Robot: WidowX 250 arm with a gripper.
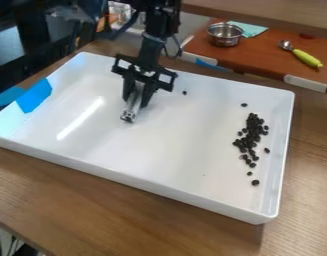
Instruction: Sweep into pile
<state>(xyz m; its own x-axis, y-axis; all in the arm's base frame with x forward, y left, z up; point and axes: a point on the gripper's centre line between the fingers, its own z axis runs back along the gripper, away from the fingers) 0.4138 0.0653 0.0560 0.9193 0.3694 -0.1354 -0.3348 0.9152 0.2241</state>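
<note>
Jaws of the black gripper (136,104) are closed on a slim silvery tool (133,102), left of centre in the upper half of the frame. I see the tool slanting down, its lower end at the floor of the white tray (172,188); whether it touches, I can't tell. Dark beans (249,140) lie well apart from it, towards the right side of the frame, in a loose, elongated cluster. A few sit just off that cluster, above, below and to its right, and a lone one (184,92) rests near the tray's far wall, right of the gripper. Blue tape (34,95) covers part of the tray's left wall. Beyond, at upper right, I have a metal pot (224,35) beside a teal cloth (251,29), and a green-handled spoon (304,57) on a reddish-brown surface (262,57).
</note>
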